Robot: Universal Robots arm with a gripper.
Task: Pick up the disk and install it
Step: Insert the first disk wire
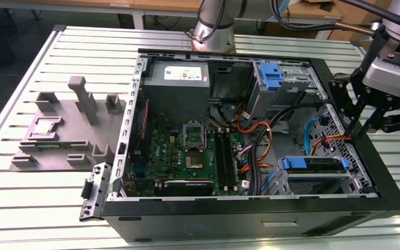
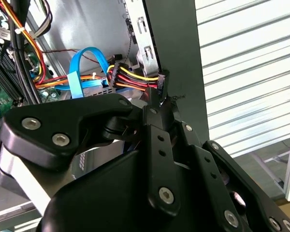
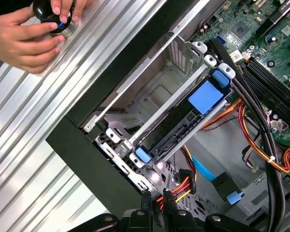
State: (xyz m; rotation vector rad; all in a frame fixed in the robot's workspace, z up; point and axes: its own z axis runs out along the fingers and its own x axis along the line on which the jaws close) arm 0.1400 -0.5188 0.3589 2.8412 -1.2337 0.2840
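Note:
The disk [image 1: 316, 164] sits in the lower drive cage of the open computer case [image 1: 255, 219], near the front corner on the exterior view's right, blue rails at its ends. In the first wrist view the disk [image 3: 180, 129] lies slotted between the cage's metal bars, a blue tab on top. My gripper [image 1: 358, 136] hangs over the case's wall on the exterior view's right, beyond the cage, fingers drawn together. In both wrist views the tips of the gripper [image 2: 155, 99] [image 3: 156, 205] meet at a black plug on red and yellow wires [image 2: 135, 77]; whether they pinch it is unclear.
A person's hands [image 3: 24, 38] hold a black round object [image 3: 50, 12] on the slatted table outside the case. Inside are a motherboard [image 1: 193, 151], a power supply [image 1: 177, 78], orange and blue cables [image 1: 262, 135] and a blue bracket [image 1: 272, 75]. Grey fixtures [image 1: 68, 125] stand on the exterior view's left.

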